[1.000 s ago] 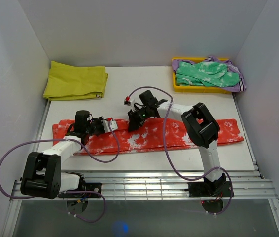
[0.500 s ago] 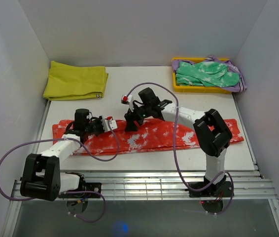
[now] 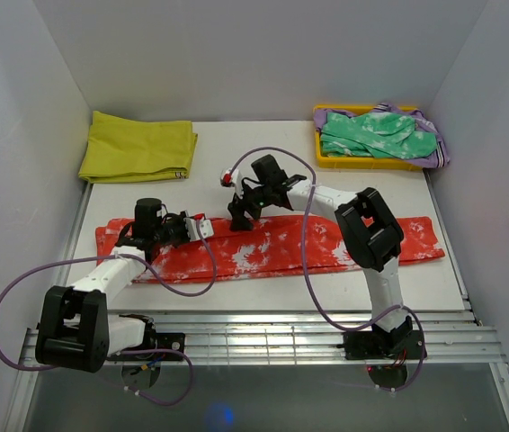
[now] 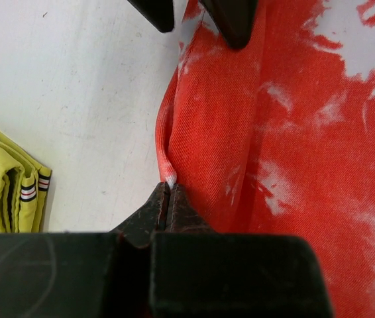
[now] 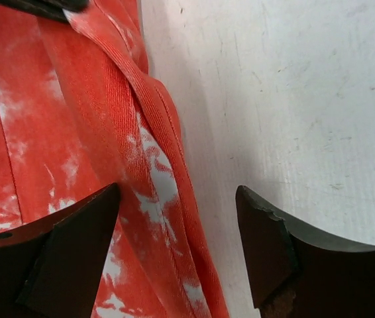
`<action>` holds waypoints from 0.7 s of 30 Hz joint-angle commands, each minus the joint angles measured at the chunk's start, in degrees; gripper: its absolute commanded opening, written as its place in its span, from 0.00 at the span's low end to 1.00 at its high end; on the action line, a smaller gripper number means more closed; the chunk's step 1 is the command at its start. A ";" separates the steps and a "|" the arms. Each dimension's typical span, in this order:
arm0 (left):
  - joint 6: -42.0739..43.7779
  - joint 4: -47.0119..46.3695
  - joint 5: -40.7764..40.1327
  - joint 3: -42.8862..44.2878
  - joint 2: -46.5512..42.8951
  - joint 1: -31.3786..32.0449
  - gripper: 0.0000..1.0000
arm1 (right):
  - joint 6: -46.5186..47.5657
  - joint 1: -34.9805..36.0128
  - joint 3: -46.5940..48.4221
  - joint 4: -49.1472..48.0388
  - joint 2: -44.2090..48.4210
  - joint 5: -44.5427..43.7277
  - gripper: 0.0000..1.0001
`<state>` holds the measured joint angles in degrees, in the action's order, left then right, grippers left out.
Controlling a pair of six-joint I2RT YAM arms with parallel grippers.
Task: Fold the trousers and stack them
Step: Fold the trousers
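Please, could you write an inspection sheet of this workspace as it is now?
Surface: white table, lightly scuffed.
Job's things: trousers, red-orange with white blotches, lying in a long strip across the table.
Clutter: folded yellow cloth at far left; yellow tray at far right, holding a green mottled garment.
Grippers: left gripper shut on the trousers' far edge; right gripper open, astride the same edge.
Cables: purple cables, one looping from each arm.
Surroundings: white walls; metal rails at the near edge.
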<state>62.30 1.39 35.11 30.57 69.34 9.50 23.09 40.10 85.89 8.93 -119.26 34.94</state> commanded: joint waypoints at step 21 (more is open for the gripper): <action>-16.66 7.22 -4.61 10.46 2.30 -2.29 0.38 | 4.94 3.32 -17.67 -7.41 11.50 3.04 0.08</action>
<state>53.32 4.97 32.84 37.04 73.08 8.73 27.51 42.24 71.61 4.47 -110.83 38.24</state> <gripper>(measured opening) 0.347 0.092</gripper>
